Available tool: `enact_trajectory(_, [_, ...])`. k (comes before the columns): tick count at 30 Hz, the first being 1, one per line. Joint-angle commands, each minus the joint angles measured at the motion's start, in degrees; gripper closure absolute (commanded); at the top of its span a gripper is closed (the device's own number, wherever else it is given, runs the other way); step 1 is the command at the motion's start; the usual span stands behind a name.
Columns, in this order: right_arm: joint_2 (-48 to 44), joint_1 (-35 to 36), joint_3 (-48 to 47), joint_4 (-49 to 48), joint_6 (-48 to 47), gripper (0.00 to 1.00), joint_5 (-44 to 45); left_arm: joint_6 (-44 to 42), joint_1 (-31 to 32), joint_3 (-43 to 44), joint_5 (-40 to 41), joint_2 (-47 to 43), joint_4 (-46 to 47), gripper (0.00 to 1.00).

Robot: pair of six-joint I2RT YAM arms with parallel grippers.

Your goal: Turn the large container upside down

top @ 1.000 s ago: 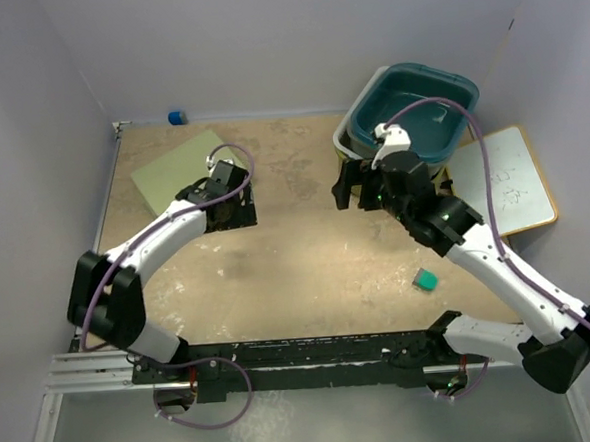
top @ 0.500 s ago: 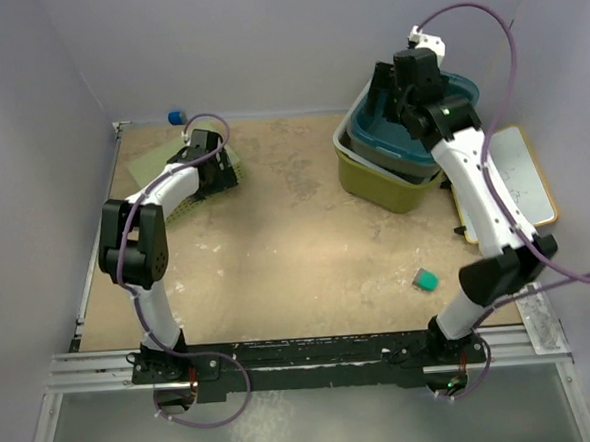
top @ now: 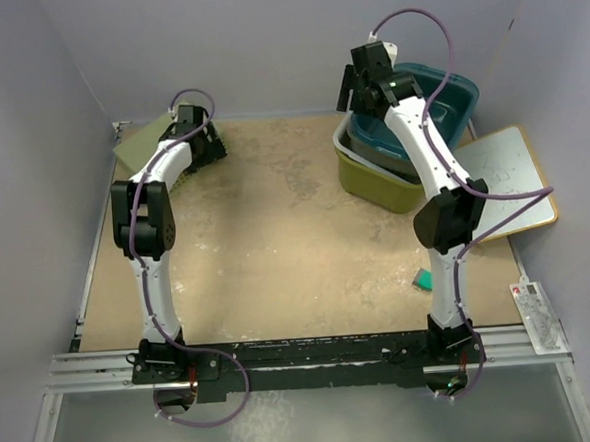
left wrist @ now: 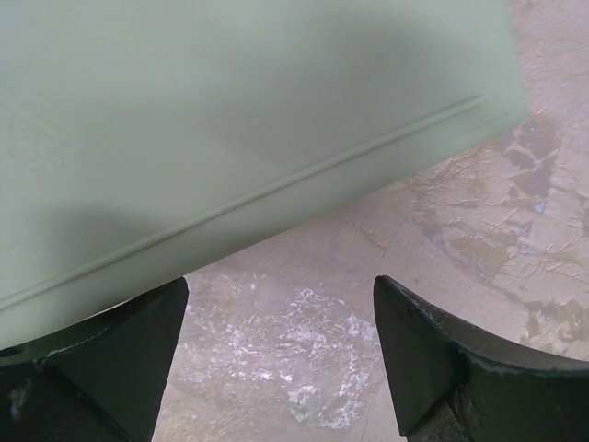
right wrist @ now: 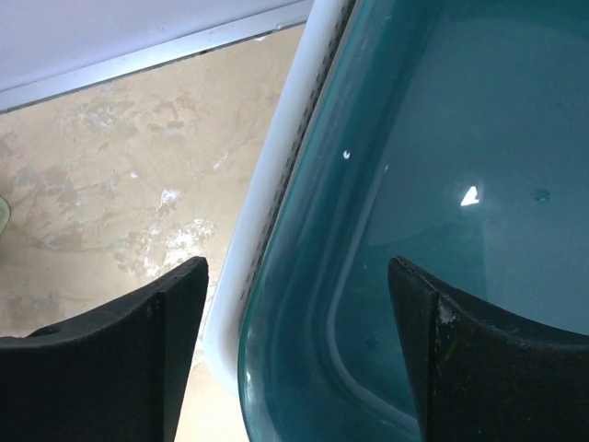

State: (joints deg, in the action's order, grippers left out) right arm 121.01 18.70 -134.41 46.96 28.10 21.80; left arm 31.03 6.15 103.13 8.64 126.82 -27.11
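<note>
The large olive-green container (top: 381,182) stands upright at the back right, with a white basket (top: 344,136) and a teal tub (top: 430,105) nested inside it. My right gripper (top: 351,85) is open and empty above the stack's back-left corner. In the right wrist view its jaws (right wrist: 299,276) straddle the teal tub's rim (right wrist: 304,239) and the white basket's rim (right wrist: 267,212); the olive container is hidden there. My left gripper (top: 210,146) is open and empty at the back left, low over the table (left wrist: 281,304).
A pale-green basket (top: 142,142) lies upside down in the back-left corner; its edge (left wrist: 230,120) is just ahead of the left fingers. A whiteboard (top: 508,183) leans at the right wall. A small teal block (top: 425,279) lies near the right arm. Walls close three sides.
Both arms swung toward the back. The right gripper went from in front of the stack to above its back-left rim. The left gripper and the pale-green basket shifted toward the back-left corner.
</note>
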Motion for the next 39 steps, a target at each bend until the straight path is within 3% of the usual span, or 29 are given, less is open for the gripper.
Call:
enact_trajectory(1, [0.7,-0.1,-4.7,-2.4,0.8,0.22,-1.1,-3.8,0.2,4.5,2.6,-2.7,-2.3,0.21])
enact_trajectory(4, [1.6,-0.1,-5.2,-2.5,1.0,0.31,-1.3,-4.6,0.2,3.3,2.1,-6.0,-3.0,0.21])
enact_trajectory(8, [-1.6,-0.1,-0.7,-5.1,1.7,0.54,-0.5,-4.7,1.1,0.0,-1.1,-12.6,-2.9,0.21])
enact_trajectory(11, [-5.3,-0.1,3.8,-8.0,1.8,0.73,-0.3,-6.0,4.3,-2.8,-0.3,-18.1,-3.2,0.21])
enact_trajectory(18, [-10.8,-0.1,8.5,-10.2,2.3,1.00,-0.4,-6.1,12.2,-7.8,0.6,-26.4,-4.8,0.21])
enact_trajectory(28, [-23.9,2.5,14.0,-13.2,2.0,1.00,-0.6,-4.2,13.0,-9.5,0.6,-37.1,-8.4,0.22])
enact_trajectory(33, [-32.1,7.4,14.3,-15.5,-0.8,1.00,-0.1,-2.3,12.9,-8.1,3.7,-42.5,-12.8,0.21])
enact_trajectory(39, [-40.2,10.3,18.9,-20.7,1.5,1.00,-12.3,1.8,12.1,-7.3,8.4,-49.0,-17.0,0.21])
